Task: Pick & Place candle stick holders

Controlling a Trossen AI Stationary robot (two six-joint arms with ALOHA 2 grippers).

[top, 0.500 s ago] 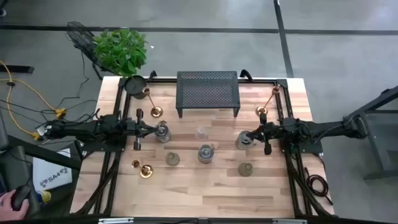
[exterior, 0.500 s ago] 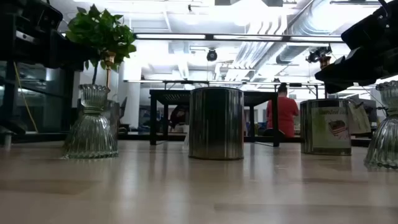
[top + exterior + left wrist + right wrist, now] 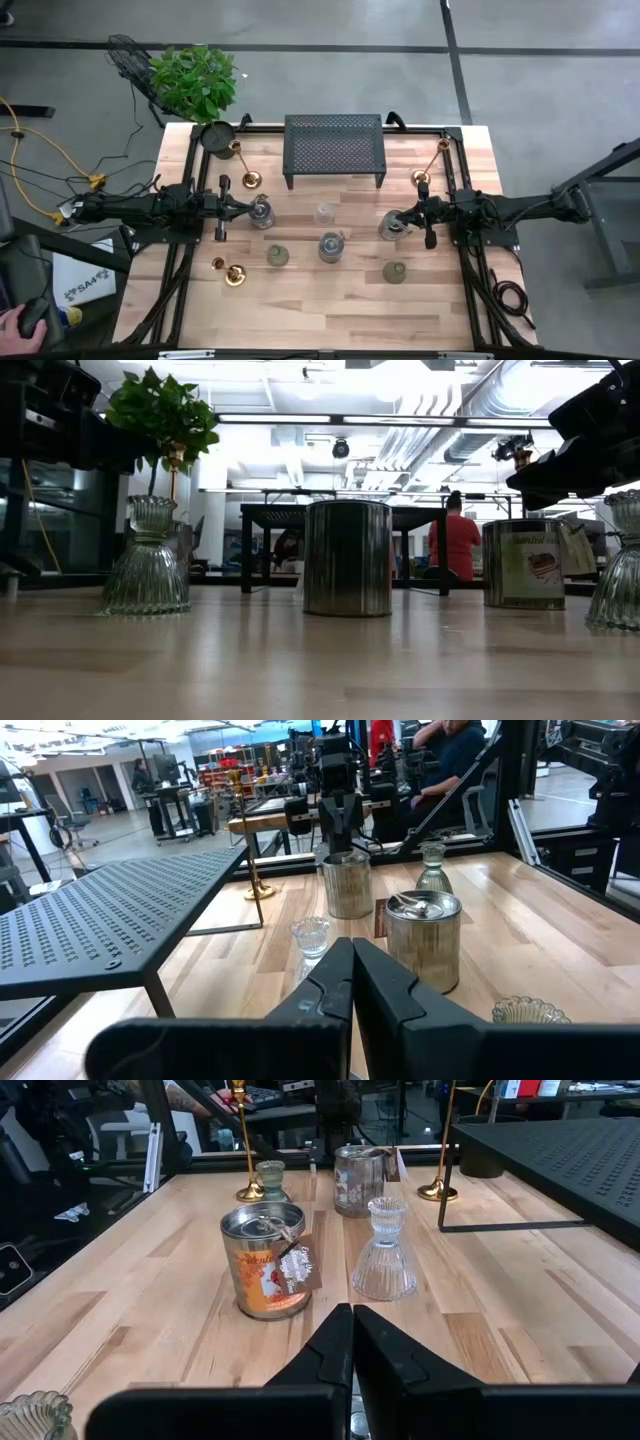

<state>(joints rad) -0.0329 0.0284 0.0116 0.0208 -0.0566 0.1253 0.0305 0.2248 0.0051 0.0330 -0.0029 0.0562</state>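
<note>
On table: 3 slim gold candlesticks [image 3: 247,167], squat ribbed glass cups [image 3: 324,213].

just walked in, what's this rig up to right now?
Nothing is being handled at this moment. The left gripper and right gripper are both shut and empty, hovering over the wooden table on either side. The candle stick holders are spread out: a brass candlestick standing by the black mesh rack, another standing near the front left, and a silvery tin and clear glass holder in the middle. No pick has begun.
</note>
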